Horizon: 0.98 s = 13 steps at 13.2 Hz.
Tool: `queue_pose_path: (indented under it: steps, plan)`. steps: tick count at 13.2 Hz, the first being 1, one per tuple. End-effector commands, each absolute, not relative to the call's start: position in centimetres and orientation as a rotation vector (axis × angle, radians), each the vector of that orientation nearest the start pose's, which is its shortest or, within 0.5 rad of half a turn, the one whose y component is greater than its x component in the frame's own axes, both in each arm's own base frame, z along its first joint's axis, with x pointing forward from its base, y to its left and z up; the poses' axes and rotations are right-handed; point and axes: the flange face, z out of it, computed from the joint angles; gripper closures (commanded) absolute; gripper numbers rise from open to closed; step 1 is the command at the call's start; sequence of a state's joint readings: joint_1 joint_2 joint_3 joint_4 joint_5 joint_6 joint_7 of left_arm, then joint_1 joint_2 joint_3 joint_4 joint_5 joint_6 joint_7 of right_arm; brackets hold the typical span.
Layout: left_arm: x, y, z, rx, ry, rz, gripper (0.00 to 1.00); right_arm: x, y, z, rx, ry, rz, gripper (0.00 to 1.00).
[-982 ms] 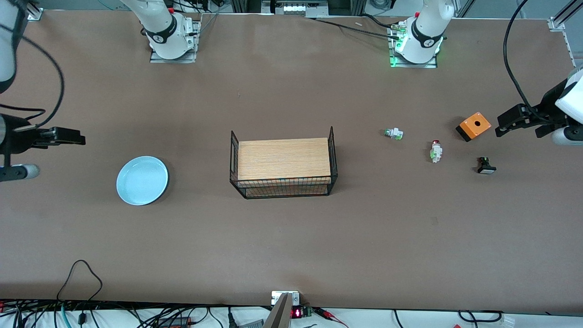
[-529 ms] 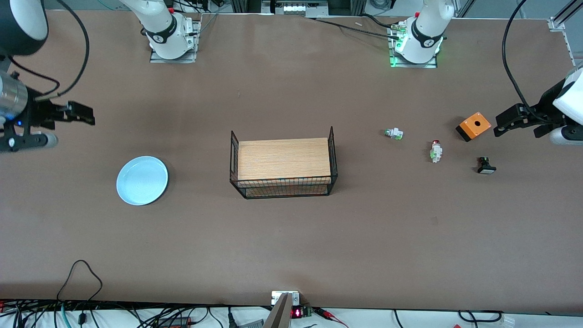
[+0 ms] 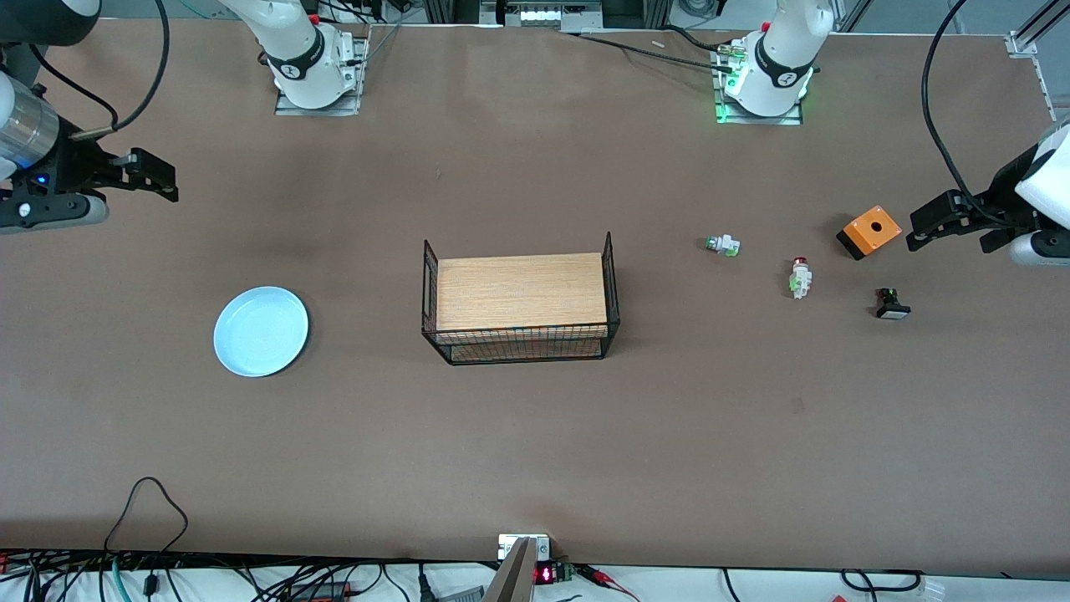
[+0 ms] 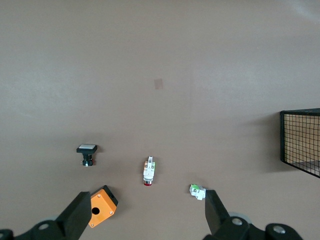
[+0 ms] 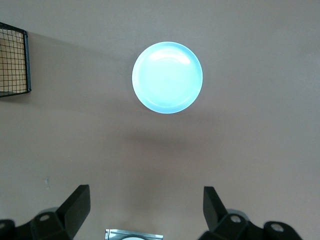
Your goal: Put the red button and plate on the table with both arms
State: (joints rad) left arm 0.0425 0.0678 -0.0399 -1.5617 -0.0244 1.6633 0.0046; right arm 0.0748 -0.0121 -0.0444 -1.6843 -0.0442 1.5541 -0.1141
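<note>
The red button [image 3: 800, 277] lies on its side on the brown table [image 3: 535, 435] toward the left arm's end. It also shows in the left wrist view [image 4: 149, 171], red cap end toward the camera. The pale-blue plate [image 3: 261, 331] lies flat on the table toward the right arm's end, and it shows in the right wrist view [image 5: 167, 77]. My left gripper [image 3: 926, 226] [image 4: 146, 196] is open and empty, up over the table beside the orange box. My right gripper [image 3: 157, 179] [image 5: 145, 190] is open and empty, up over bare table, apart from the plate.
A wooden-topped black wire rack [image 3: 520, 305] stands mid-table. Near the red button lie an orange box [image 3: 869, 231] with a round hole, a black button with a white face [image 3: 892, 304] and a white-green part [image 3: 722, 244]. Cables run along the table edge nearest the front camera.
My right gripper has drawn away from the plate toward the robots' side of the table. My left gripper has barely moved. The plate and red button lie where they were.
</note>
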Motion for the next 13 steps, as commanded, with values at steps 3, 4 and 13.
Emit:
queue_pose_path:
  steps: [3,4,13]
  plan:
    - [57.2,-0.1,60.6,-3.170,0.024,-0.061,0.00,55.1,1.4,58.0,-3.154,-0.239,0.265,0.00]
    - [57.2,-0.1,60.6,-3.171,0.023,-0.061,0.00,55.0,1.5,58.1,-3.157,-0.247,0.263,0.00]
    - [57.1,-0.2,60.6,-3.171,0.024,-0.054,0.00,54.7,0.3,57.6,-3.146,-0.207,0.412,0.00]
